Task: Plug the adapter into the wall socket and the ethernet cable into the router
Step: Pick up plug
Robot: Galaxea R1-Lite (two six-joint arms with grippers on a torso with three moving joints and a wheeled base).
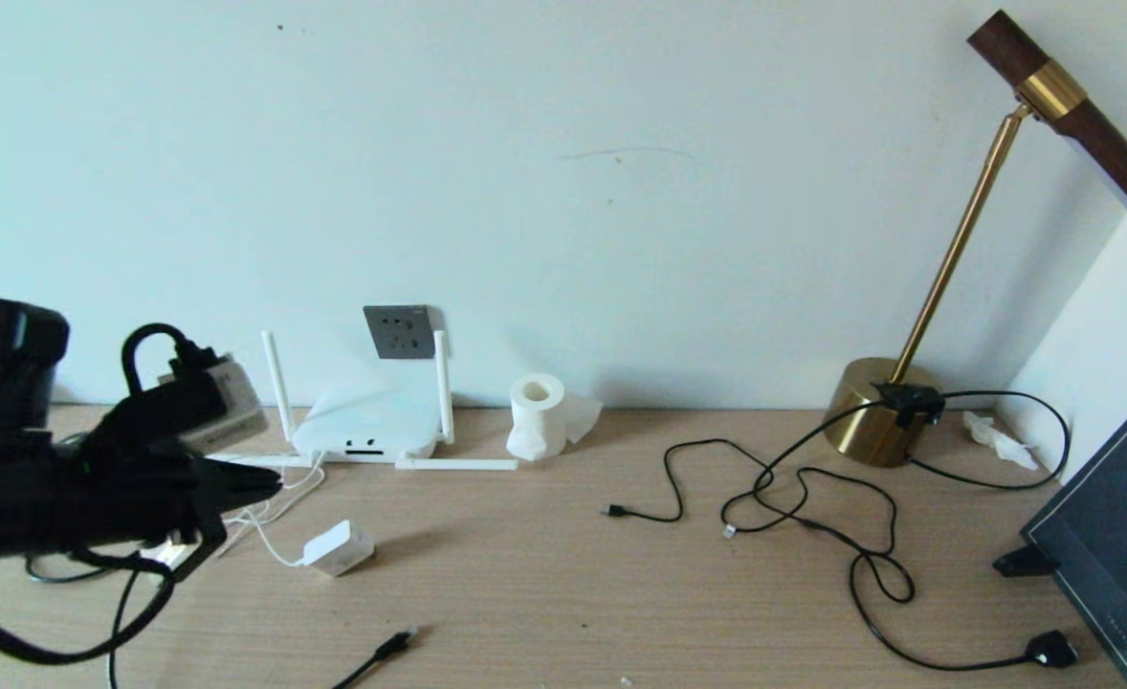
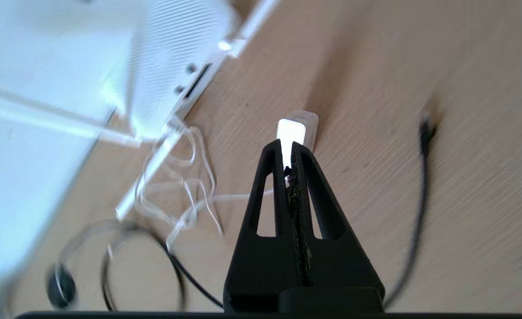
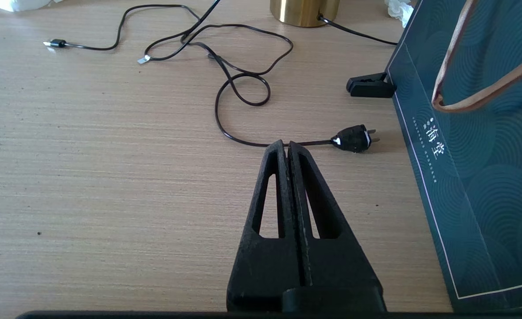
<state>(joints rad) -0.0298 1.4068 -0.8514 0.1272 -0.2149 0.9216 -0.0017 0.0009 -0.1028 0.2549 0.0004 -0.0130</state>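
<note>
The white adapter [image 1: 339,547] lies on the wooden desk, its thin white cord looping back toward the router [image 1: 364,431]. That flat white router sits against the wall under the dark grey wall socket [image 1: 399,332]. My left gripper [image 1: 272,485] hovers shut and empty, just left of the adapter [image 2: 298,128]; in the left wrist view its tips [image 2: 290,146] point at it. The ethernet cable's plug [image 1: 399,641] rests near the desk's front edge, also visible as a plug [image 2: 425,130], and its oval disc [image 2: 60,285] lies behind. My right gripper [image 3: 286,145] hangs shut over bare desk at the right.
A toilet paper roll [image 1: 537,416] stands right of the router. Black USB leads [image 1: 728,529] and the brass lamp [image 1: 874,411] with its power plug [image 3: 354,138] occupy the right half. A dark teal bag [image 3: 478,133] and a black clip [image 3: 369,85] bound the right edge.
</note>
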